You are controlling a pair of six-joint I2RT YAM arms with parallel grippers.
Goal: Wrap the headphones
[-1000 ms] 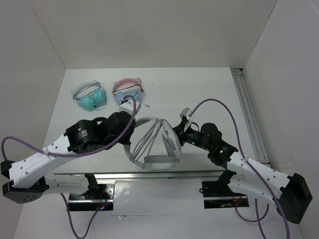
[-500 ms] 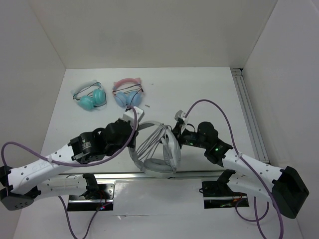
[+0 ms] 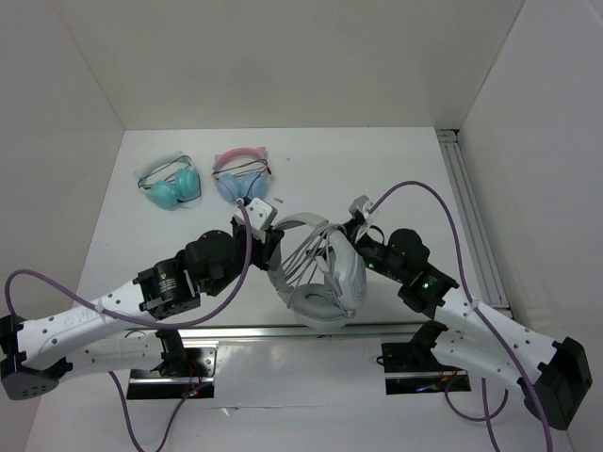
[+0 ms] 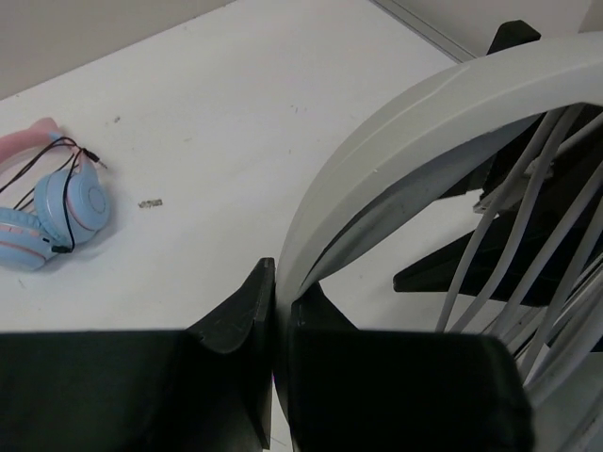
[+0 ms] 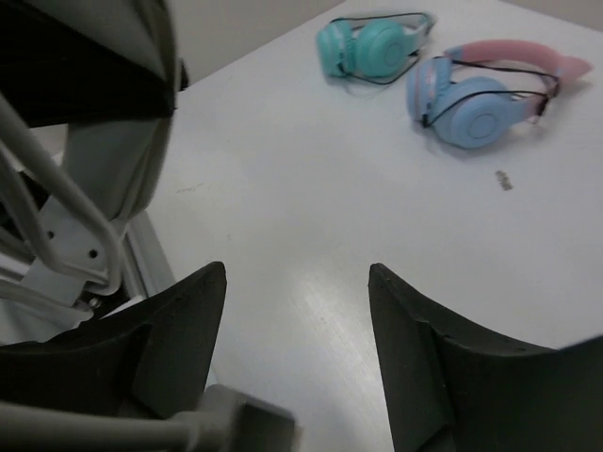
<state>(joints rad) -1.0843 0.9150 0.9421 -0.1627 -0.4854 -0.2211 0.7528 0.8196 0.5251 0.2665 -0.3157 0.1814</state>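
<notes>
The headphones are light grey, held off the table at the middle front, with their thin grey cable looped several times across the band. My left gripper is shut on the headband, which rises from between the jaws, with cable strands to its right. Just right of the headphones, my right gripper is open. In the right wrist view its jaws hold nothing; an ear cup is at upper left and the cable's plug end lies blurred below the left finger.
A teal pair and a pink-banded blue pair lie at the back left. An aluminium rail runs along the right side and another along the front edge. White walls enclose the table.
The right gripper has opened and let go of the cable. The left gripper has carried and turned the headphones to the right, and the right arm has risen slightly.
</notes>
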